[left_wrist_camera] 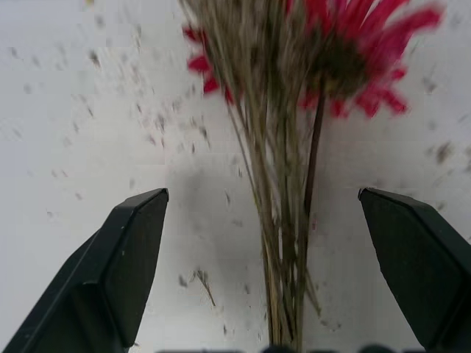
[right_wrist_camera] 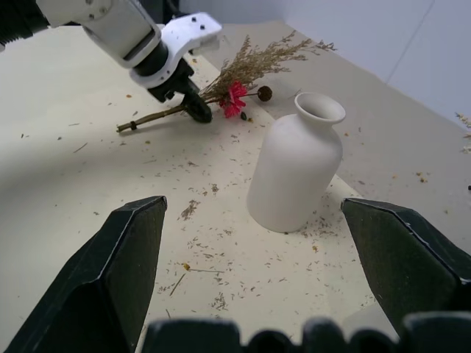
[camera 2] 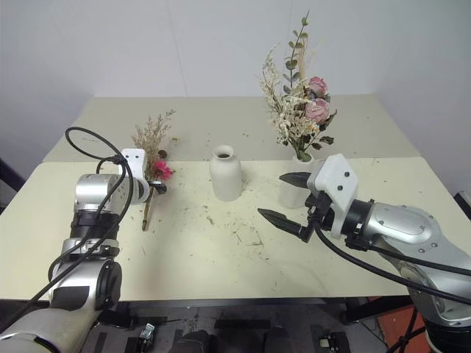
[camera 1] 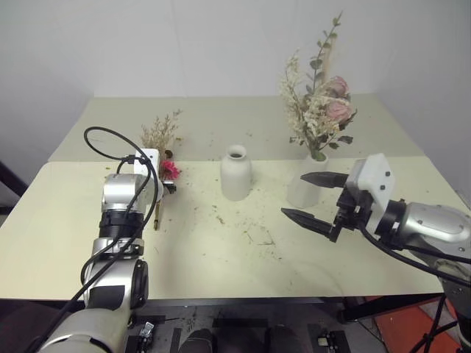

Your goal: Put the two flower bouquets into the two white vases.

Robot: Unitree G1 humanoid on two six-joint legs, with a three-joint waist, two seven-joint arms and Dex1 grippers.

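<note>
The slim dried-grass bouquet (camera 1: 160, 143) with its magenta flower (left_wrist_camera: 353, 44) lies flat on the table at the left. My left gripper (left_wrist_camera: 261, 193) is open and points down over it, with the stems (left_wrist_camera: 283, 243) between its two fingers. An empty bottle-shaped white vase (camera 1: 236, 175) stands in the middle. To its right, the fuller bouquet (camera 1: 318, 103) with pink roses stands upright in the taller white vase (camera 2: 291, 190). My right gripper (camera 2: 271, 195) hovers open above the table just in front of that vase, holding nothing.
Dried crumbs and bits of stem (camera 1: 257, 235) are strewn over the pale table (camera 1: 221, 265), mostly between the vases and the front edge. A seam (camera 1: 412, 157) crosses the table behind the vases. A black cable (camera 1: 99, 136) loops off the left arm.
</note>
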